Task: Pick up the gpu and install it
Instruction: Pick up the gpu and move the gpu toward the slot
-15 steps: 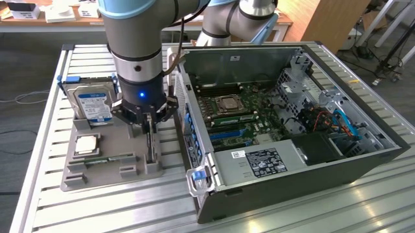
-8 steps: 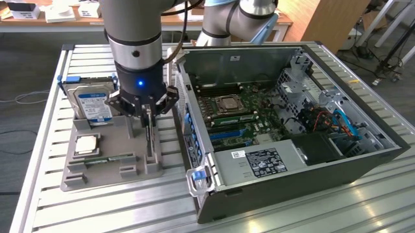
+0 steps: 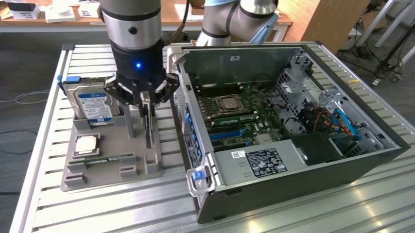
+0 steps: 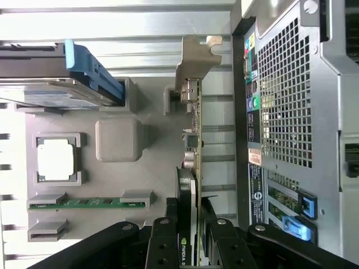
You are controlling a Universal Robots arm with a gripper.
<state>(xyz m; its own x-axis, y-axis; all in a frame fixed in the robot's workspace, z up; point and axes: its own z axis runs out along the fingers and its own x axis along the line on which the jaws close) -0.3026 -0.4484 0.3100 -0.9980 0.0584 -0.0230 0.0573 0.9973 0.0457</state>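
The gpu [image 3: 148, 128] is a thin green card standing on edge in the grey holder tray [image 3: 110, 167], beside the open computer case [image 3: 279, 121]. In the wrist view the gpu [image 4: 193, 140] runs away from the camera, with its silver end bracket [image 4: 197, 53] at the far end and the black cooler between the fingers. My gripper [image 3: 146, 103] hangs straight down over the card. In the wrist view the gripper [image 4: 190, 218] has a black finger [image 4: 170, 216] pressed on each face of the card. The card's lower edge still meets the tray.
The tray also holds a silver hard drive [image 3: 94, 104], a processor chip [image 3: 86, 144] and a memory stick [image 3: 107, 159]. The case's rear wall [image 4: 291, 112] stands close beside the card. The motherboard [image 3: 240, 116] lies exposed inside. A slatted metal table [image 3: 97, 204] carries everything.
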